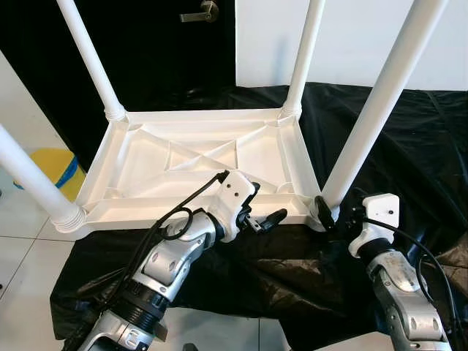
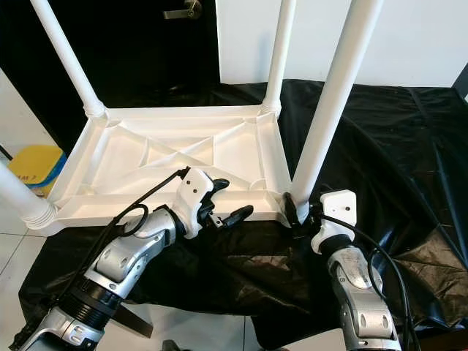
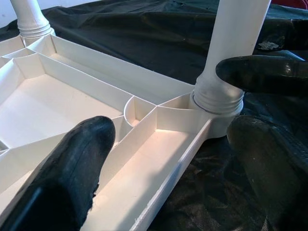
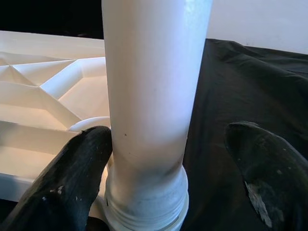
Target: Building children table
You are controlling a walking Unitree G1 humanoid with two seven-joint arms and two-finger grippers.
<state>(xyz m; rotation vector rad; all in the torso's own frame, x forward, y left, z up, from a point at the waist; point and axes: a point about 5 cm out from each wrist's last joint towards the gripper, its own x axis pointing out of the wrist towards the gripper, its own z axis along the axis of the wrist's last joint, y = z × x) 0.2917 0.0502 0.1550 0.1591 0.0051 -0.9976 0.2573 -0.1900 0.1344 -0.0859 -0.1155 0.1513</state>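
Right wrist view has the right hand (image 4: 168,178) straddling the base of a white plastic tube leg (image 4: 151,96), one finger touching, the other apart, so open. That leg stands in the near right corner socket of the upturned white ribbed plastic tabletop (image 1: 197,157) on black sheeting (image 1: 409,146). Left hand (image 1: 267,219) hovers open at the near rim. All four legs stand fitted; judging so, seating this leg comes next, needing a firm close.

no readable text, labels or numbers anywhere except a few printed characters on the yellow bin
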